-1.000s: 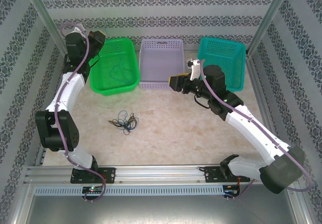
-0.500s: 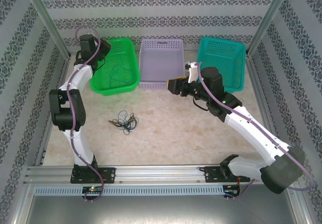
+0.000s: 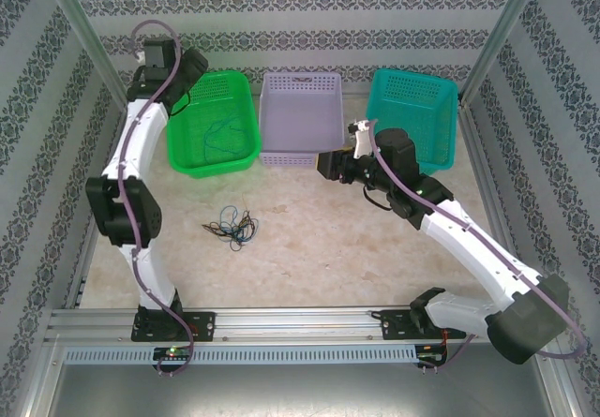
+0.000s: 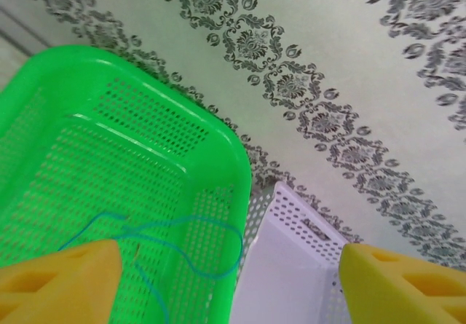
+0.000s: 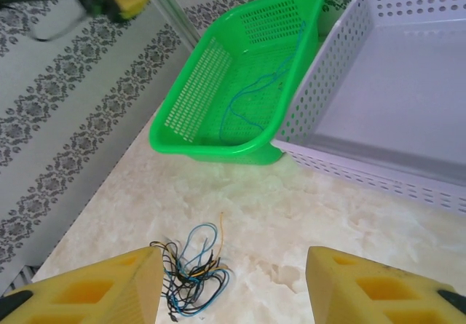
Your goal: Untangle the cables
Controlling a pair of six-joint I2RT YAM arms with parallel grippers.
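A tangle of thin blue, black and yellowish cables [image 3: 232,225] lies on the marble table left of centre; the right wrist view has this tangle [image 5: 191,277] just inside the left pad. One loose blue cable [image 3: 220,134] lies curled in the green basket [image 3: 211,162], also visible as a blue cable [image 4: 191,241] in the left wrist view. My left gripper [image 3: 191,65] hovers open and empty above the basket's far left corner. My right gripper [image 3: 324,165] hangs open and empty in front of the lilac basket, well right of the tangle.
Three baskets line the back: green, lilac [image 3: 300,157] and teal [image 3: 412,108]. Patterned walls and metal posts close in the sides and back. Bare marble table [image 3: 319,248] stretches between the tangle and the right arm.
The left arm has lowered its gripper over the green basket's far left corner. The right gripper has sunk slightly toward the near side. The cables lie unmoved.
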